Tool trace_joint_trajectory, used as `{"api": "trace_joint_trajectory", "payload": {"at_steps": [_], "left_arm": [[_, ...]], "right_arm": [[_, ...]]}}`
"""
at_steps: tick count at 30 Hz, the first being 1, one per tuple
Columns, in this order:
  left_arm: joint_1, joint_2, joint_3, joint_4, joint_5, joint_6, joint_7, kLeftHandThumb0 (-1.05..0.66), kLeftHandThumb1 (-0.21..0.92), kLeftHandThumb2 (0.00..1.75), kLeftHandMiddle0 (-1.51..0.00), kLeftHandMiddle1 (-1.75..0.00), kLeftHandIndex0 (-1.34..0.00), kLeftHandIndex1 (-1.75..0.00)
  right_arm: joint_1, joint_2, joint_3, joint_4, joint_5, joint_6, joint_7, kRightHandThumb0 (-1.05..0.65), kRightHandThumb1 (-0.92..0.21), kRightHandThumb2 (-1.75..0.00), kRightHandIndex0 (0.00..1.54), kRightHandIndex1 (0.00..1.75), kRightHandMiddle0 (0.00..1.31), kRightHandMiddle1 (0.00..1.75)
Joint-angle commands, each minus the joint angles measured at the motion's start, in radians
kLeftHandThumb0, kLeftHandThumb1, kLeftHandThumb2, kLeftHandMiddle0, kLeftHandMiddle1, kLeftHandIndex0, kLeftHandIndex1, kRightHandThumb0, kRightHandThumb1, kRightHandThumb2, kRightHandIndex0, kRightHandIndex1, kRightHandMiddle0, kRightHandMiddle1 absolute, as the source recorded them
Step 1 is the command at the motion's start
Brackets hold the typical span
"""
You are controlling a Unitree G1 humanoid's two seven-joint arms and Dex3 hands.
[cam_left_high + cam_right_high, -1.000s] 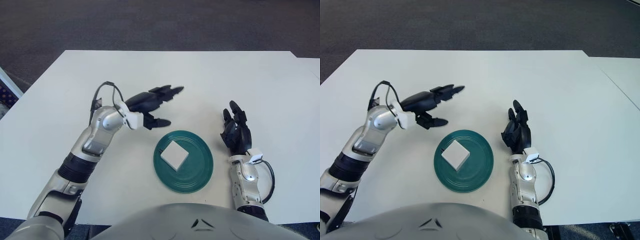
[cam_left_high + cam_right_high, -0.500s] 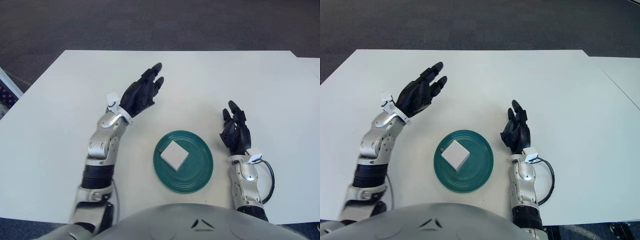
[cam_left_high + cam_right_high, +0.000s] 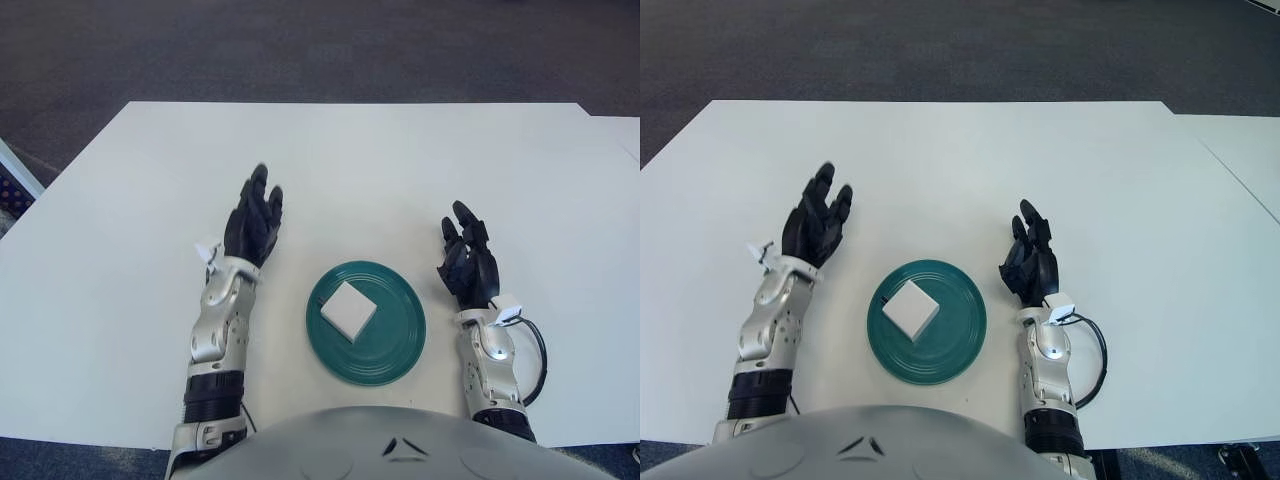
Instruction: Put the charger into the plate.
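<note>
on the white table (image 3: 400, 160) i see the charger (image 3: 348, 309) lying inside the green plate (image 3: 392, 350), left of its centre. my left hand (image 3: 251, 226) shows left of the plate, my right hand (image 3: 468, 266) right of it, both with fingers spread and holding nothing. bare tabletop runs wide to the far edge.

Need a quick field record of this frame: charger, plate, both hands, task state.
charger: white square block, lying inside the plate, left of its centre
plate: dark green, round, on the white table, near the robot's body
left hand: left of the plate, fingers extended, holds nothing
right hand: right of the plate, fingers extended, holds nothing
task state: charger is in the plate; neither hand touches it
</note>
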Motion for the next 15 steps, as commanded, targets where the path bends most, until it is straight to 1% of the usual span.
{"api": "trace_joint_trajectory", "payload": {"at_steps": [1, 5, 10, 15], "left_arm": [[0.014, 0.012, -0.037, 0.107, 0.097, -0.16, 0.01, -1.05, 0.92, 0.9, 0.0, 0.0, 0.0, 0.0], [0.012, 0.003, -0.065, 0.131, 0.161, -0.2, 0.058, -1.05, 0.92, 0.91, 0.0, 0.0, 0.0, 0.0], [0.02, -0.025, -0.083, 0.107, 0.183, -0.207, 0.111, -1.05, 0.92, 0.96, 0.0, 0.0, 0.0, 0.0], [0.038, -0.038, -0.101, 0.1, 0.21, -0.219, 0.15, -1.05, 0.92, 1.0, 0.0, 0.0, 0.0, 0.0]], "right_arm": [[0.053, 0.036, -0.006, 0.137, 0.035, 0.015, 0.001, -0.9, -0.92, -0.87, 0.13, 0.0, 0.0, 0.39], [0.05, 0.031, -0.009, 0.137, 0.03, 0.021, 0.007, -0.9, -0.92, -0.88, 0.15, 0.01, 0.0, 0.42], [0.067, 0.023, -0.001, 0.102, 0.028, 0.053, 0.02, -0.89, -0.92, -0.89, 0.17, 0.01, 0.0, 0.46], [0.07, 0.012, 0.0, 0.085, 0.032, 0.081, 0.041, -0.85, -0.92, -0.9, 0.18, 0.01, 0.0, 0.45]]}}
